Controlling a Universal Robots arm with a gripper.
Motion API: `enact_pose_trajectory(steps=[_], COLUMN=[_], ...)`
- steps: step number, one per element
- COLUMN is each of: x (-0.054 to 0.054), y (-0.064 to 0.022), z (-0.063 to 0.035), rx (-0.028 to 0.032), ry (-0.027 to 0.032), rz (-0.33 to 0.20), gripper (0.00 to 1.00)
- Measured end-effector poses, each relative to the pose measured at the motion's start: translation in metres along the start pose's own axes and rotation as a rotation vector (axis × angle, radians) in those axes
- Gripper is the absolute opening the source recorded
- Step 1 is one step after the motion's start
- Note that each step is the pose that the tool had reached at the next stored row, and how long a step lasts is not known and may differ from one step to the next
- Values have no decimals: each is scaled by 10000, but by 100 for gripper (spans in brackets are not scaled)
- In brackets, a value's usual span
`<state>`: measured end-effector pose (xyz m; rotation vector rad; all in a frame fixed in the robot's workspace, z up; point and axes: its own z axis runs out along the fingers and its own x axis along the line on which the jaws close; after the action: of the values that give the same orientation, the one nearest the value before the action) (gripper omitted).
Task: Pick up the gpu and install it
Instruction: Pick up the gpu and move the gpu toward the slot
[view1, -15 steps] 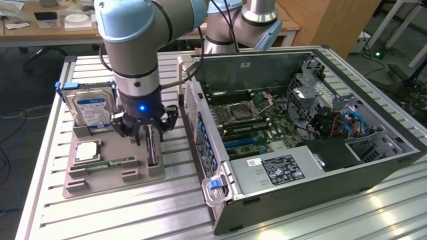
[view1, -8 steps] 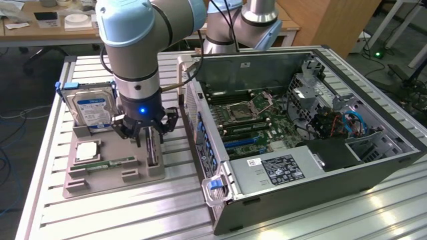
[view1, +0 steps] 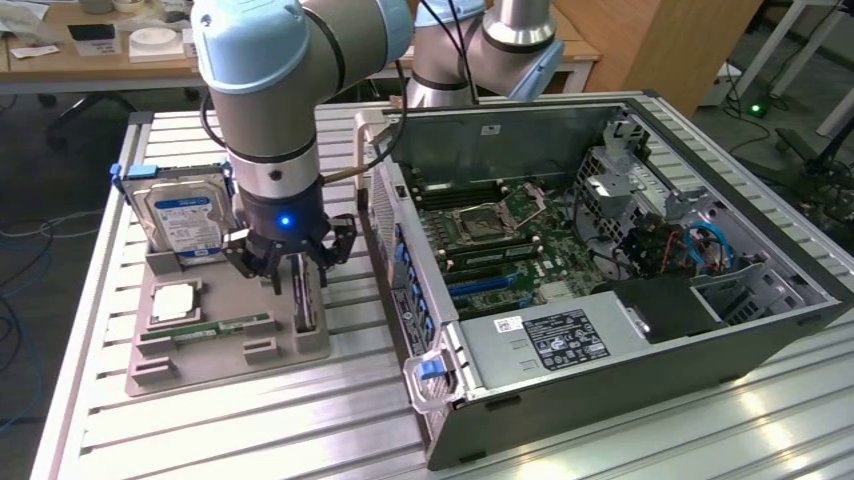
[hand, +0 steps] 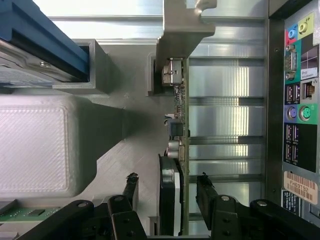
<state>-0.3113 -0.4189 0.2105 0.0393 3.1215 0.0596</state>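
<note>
Fingers (hand: 131, 184) apart, straddling the gpu (hand: 181, 112) in its tray slot.
My gripper (view1: 291, 262) hangs over the gpu (view1: 304, 300), which stands on edge in the grey tray (view1: 214, 362) beside the open computer case (view1: 641, 335). My call: centre the card between both fingers, clamp across the heatsink section, keep it square.
</note>
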Motion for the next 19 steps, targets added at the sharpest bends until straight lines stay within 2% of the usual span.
enact_pose_trajectory(steps=[4, 5, 10, 11, 15, 16, 17, 18, 19], x=[0, 0, 0, 0, 0, 0, 0, 0, 0], y=[0, 0, 0, 0, 0, -1, -1, -1, -1], z=[2, 2, 4, 4, 6, 6, 7, 8, 8], rx=[-1, 0, 0, 0, 0, 0, 1, 1, 2], ry=[-1, 0, 0, -1, 0, 0, 0, 0, 1], rz=[0, 0, 0, 0, 0, 0, 1, 1, 1], gripper=[58, 51, 49, 42, 41, 35, 35, 28, 28])
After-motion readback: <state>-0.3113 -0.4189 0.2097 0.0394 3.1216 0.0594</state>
